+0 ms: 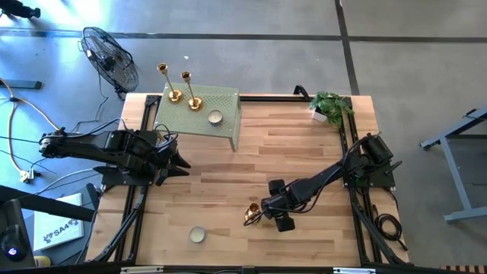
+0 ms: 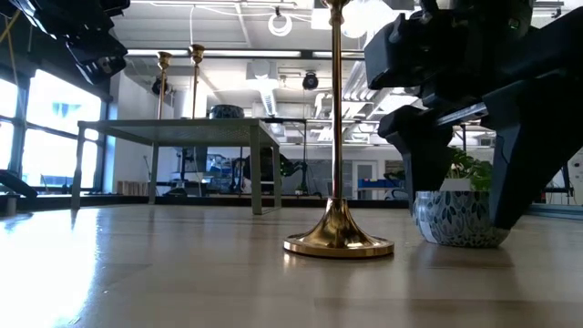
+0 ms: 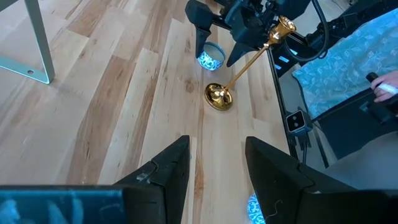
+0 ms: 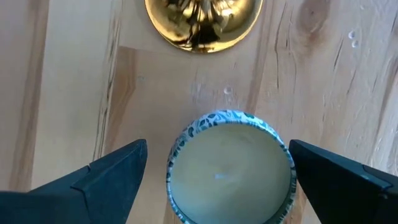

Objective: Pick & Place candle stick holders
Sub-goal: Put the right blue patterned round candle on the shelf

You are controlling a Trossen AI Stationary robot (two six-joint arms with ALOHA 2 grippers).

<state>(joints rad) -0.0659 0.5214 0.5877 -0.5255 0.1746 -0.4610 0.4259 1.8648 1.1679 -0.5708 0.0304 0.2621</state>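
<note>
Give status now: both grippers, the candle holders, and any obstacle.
Right gripper open, straddling a blue patterned candle cup. Left gripper open, waiting at the table's left. One candlestick beside the cup; two on the green stand.

The high view looks straight down on the whole table (image 1: pixel 304 144), the low view sits at tabletop level close to a candlestick (image 2: pixel 337 239) at frame centre, and both wrist views look along their fingers, the left one towards that same candlestick, the right one at the candle cup, very near.
</note>
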